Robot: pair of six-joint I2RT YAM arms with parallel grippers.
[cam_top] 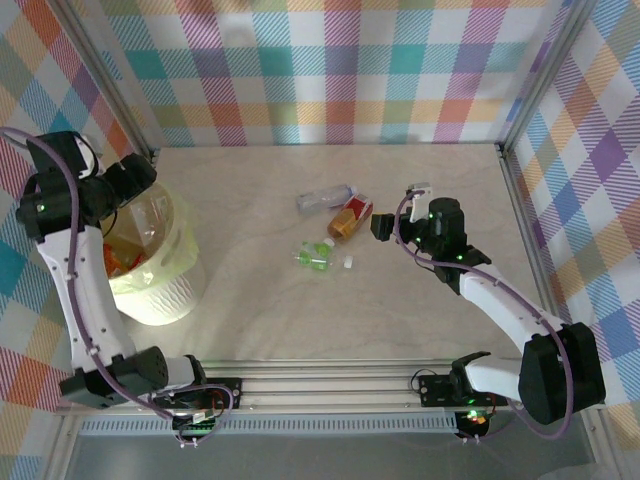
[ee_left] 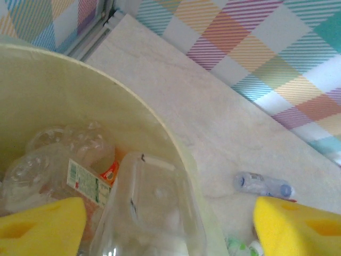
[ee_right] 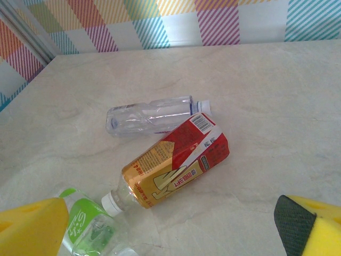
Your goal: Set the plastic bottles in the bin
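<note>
Left arm, drop step. My left end effector (ee_left: 169, 208) hung over the bin (ee_left: 53, 90), fingers (ee_left: 42, 224) spread apart and gripping nothing. A clear bottle (ee_left: 149, 213) sat between them inside the rim; I judged it was loose and on its way down onto the crushed bottles (ee_left: 58, 160) in the bin. One bottle in there carried a white-and-green label with an orange patch, the print too small to read.

Right arm, reach step. My right end effector (ee_right: 170, 224) stood wide open and empty, well above and to the right of the three bottles left on the counter (cam_top: 450, 180):
- red-and-gold labelled bottle (ee_right: 176, 165), on its side, white cap toward me, barcode visible, lettering not legible;
- clear bottle (ee_right: 149, 114), just behind it, on its side;
- green-labelled bottle (ee_right: 88, 226), beside my left-hand finger in the wrist view, with a white mark like an "S".

Next move, as I judged it: lower the right fingers across the red-and-gold bottle's body, close, lift, and carry it to the bin. The bin stood well apart from these three, at the counter's left side, so a long reach.
</note>
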